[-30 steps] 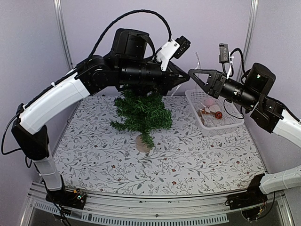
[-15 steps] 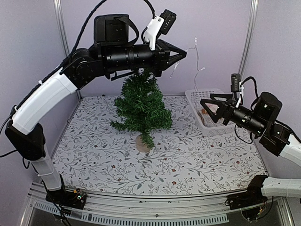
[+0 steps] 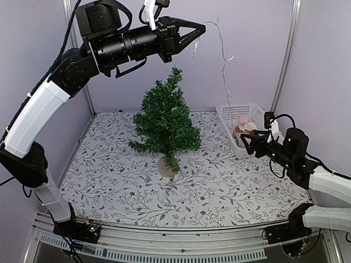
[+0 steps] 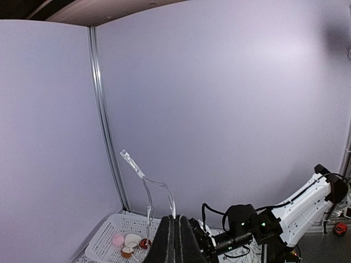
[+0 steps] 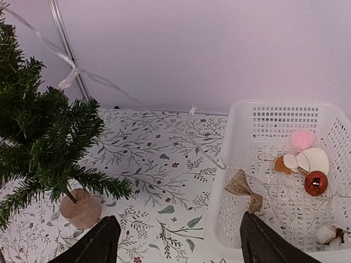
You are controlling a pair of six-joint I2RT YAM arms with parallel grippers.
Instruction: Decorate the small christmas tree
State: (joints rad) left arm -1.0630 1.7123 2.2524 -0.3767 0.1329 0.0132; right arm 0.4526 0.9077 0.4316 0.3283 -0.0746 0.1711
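The small christmas tree (image 3: 165,121) stands upright on its pale wooden stump (image 3: 166,166) at mid table; it also shows at the left of the right wrist view (image 5: 38,137). My left gripper (image 3: 202,27) is raised high above and right of the tree top, shut on a clear string of lights (image 3: 222,55) that hangs down into the white basket (image 3: 227,118). The left wrist view shows the string (image 4: 148,183) rising from my closed fingertips (image 4: 176,219). My right gripper (image 3: 245,139) is open and empty, low beside the basket (image 5: 230,164).
The basket holds a pink pompom (image 5: 301,139), a red bauble (image 5: 316,183), a burlap bow (image 5: 244,189) and pale ornaments. The floral cloth (image 3: 219,186) covers the table. Purple walls and metal posts (image 3: 285,60) enclose the back and sides.
My left gripper has risen up and left with the light string, pulling it higher out of the basket. My right gripper has let go, dropped and drawn back toward the right front.
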